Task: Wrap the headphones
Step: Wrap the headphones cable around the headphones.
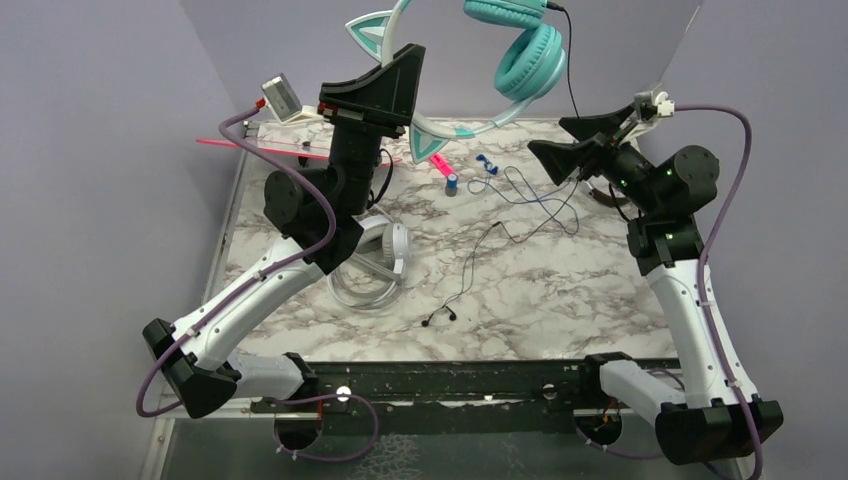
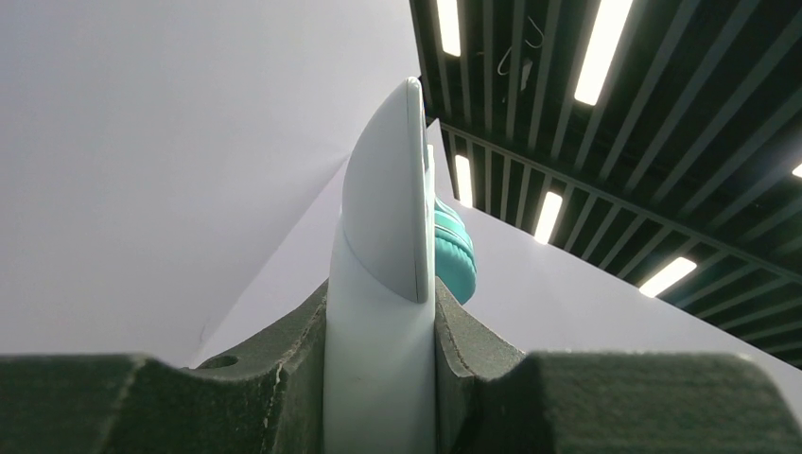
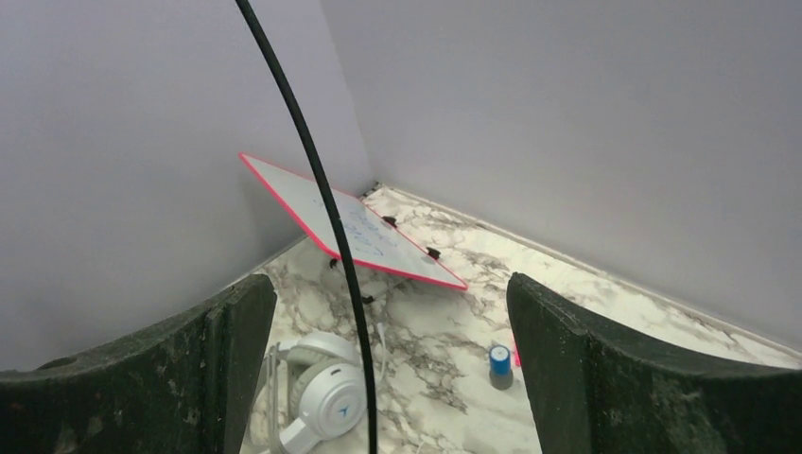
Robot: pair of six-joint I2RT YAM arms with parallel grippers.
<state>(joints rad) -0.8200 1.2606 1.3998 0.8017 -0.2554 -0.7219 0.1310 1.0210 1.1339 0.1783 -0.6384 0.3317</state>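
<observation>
Catching the black cord cleanly is, I judge, the step; it hangs between the wide-apart fingers of the right gripper, which should shut only once the cord sits deep; the left gripper, raised high near the middle, is clamped on the headband of the teal headphones; the right arm reaches up, pointing left.

My left arm bends up from its base and lifts my left hand high, its fingers pinched on the band of the teal headphones. My right arm stands raised, wrist turned inward, and my right hand has its fingers spread wide.
</observation>
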